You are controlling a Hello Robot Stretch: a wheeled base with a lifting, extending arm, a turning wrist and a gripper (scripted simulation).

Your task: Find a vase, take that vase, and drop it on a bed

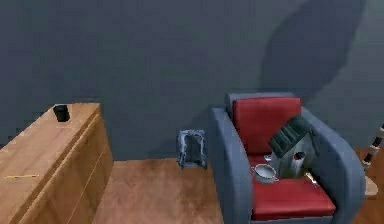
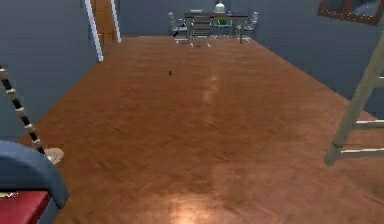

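Gripper: its state cannot be told from where I stand, so nothing here can be placed relative to it. Positions are given against fixed furniture instead.

Task item: no object can be confirmed as the vase by shape. Nearest candidate is a small dark vessel standing upright on the far end of the wooden dresser, at the forward view's left, close to the grey wall. It is squat, its axis vertical and its mouth facing up. Contents cannot be made out.

Armchair: blue frame, red back cushion and red seat cushion. The seat carries loose items:
- a grey-green boxy object, leaning against the back cushion, with its long axis tilted;
- a round grey bowl-like item just beside it, with its opening facing up and its contents unclear.

On the floor between dresser and armchair, against the wall, sits a grey-blue container-like object. Its interior cannot be seen.

A striped pole stands at the forward view's right edge, beside the armchair.

Arm side view: a corner of the armchair appears at the lower left. The wooden floor runs to a far table with chairs. A pale upright object stands on that table, too small to identify. A small dark speck lies on the floor, well apart from the table. A pale ladder leans at the right, and a wooden door stands at the far left.
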